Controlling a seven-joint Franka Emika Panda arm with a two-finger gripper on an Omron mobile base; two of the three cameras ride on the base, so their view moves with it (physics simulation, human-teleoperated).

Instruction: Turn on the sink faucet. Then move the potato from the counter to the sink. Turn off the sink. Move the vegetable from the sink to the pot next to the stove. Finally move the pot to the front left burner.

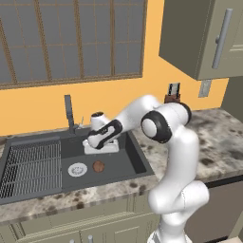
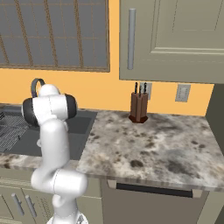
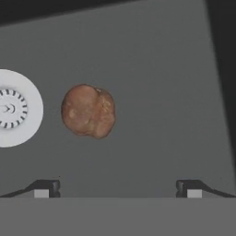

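A brown potato [image 1: 98, 166] lies on the dark floor of the sink [image 1: 135, 159], just beside the round white drain [image 1: 77, 169] and apart from it, with bare basin floor around it on its other sides. Seen from the hand camera, the potato [image 3: 88, 110] sits a little left of centre, the drain [image 3: 16, 109] at the left edge, and the sink floor [image 3: 161, 92] spreads grey to a darker wall on the right. To the left of the basin a ribbed drying rack [image 1: 29, 168] fills the other half of the sink unit, and the dark faucet [image 1: 70, 114] stands upright at the back rim, below the window [image 1: 71, 40]. The white arm rises from the lower right of the left base view, bends at a large dark-capped elbow over the speckled stone counter [image 1: 223, 142] and reaches leftward and down over the basin, its hand poised above the sink floor near the potato. The gripper [image 3: 117, 188] stands wide apart, its two dark fingertips [image 3: 46, 188] well separated and clamping nothing, the potato lying beyond them, untouched. In the right base view a wooden knife block [image 2: 139, 106] stands at the back of the counter against the orange wall [image 2: 87, 87], beneath grey-green cabinets [image 2: 175, 39].
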